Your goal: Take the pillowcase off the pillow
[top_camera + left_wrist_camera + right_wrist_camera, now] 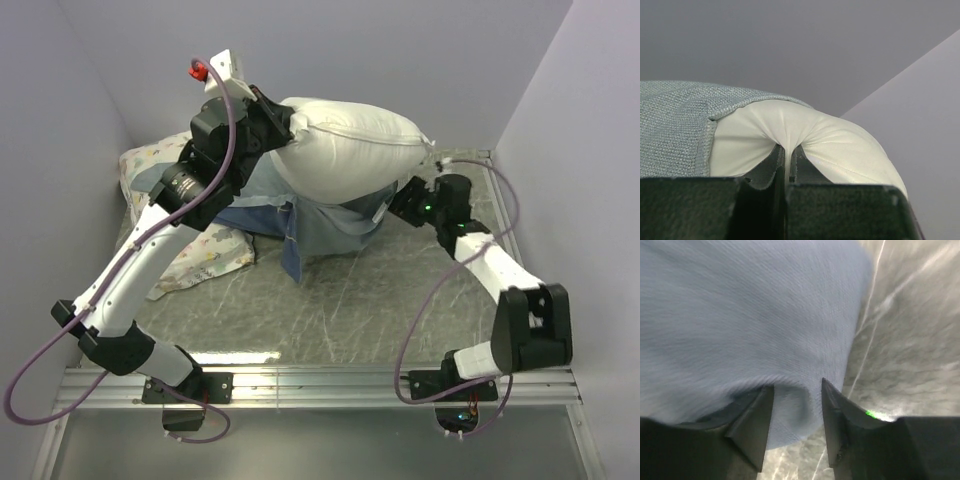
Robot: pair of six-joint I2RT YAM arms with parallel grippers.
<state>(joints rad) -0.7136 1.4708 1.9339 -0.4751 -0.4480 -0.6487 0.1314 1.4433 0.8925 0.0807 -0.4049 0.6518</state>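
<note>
The plump white pillow (350, 140) is lifted off the table by one corner, with my left gripper (283, 128) shut on that corner. In the left wrist view a pinch of white pillow (840, 145) cloth runs down between the closed jaws of the left gripper (787, 157). The pillowcase (300, 215), showing its pale blue-grey side, hangs bunched under the pillow onto the table, and its edge (675, 125) lies over the pillow's left part. My right gripper (395, 205) is low at the pillowcase's right end. Its jaws (796, 385) stand apart with a loose fold of pillowcase (755, 315) between them.
A smaller floral-print pillow (160, 165) lies at the back left, partly under the left arm. The grey marbled tabletop (400, 290) is walled by pale panels at the left, back and right. A metal rail (320, 380) runs along the near edge.
</note>
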